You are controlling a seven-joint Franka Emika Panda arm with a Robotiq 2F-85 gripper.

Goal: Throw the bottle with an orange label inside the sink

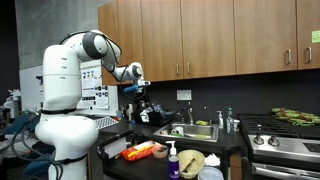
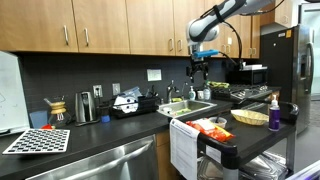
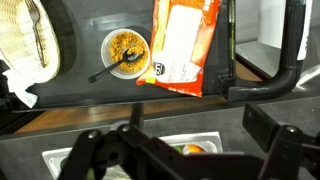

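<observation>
The claw [image 2: 199,80] hangs above the rectangular stainless-steel sink [image 1: 190,132], clear of the dark tabletop [image 2: 110,125] in both exterior views. In the wrist view, its two dark fingers [image 3: 100,155] stand wide apart at the left and right of the lower frame, with nothing clamped between them.

The small bottle with an orange label [image 3: 195,150] shows in the wrist view, as a small orange spot inside the steel basin below the claw. It is too small to tell whether it stands or lies.

Also in the wrist view, a flat orange-red packet [image 3: 180,45] lies on a separate dark surface. It is just beside a round bowl of yellow food [image 3: 125,48] that holds a dark utensil. A woven wicker basket [image 3: 25,40] sits at the left edge. In an exterior view, a purple pump bottle [image 2: 274,112] stands upright near the basket.
</observation>
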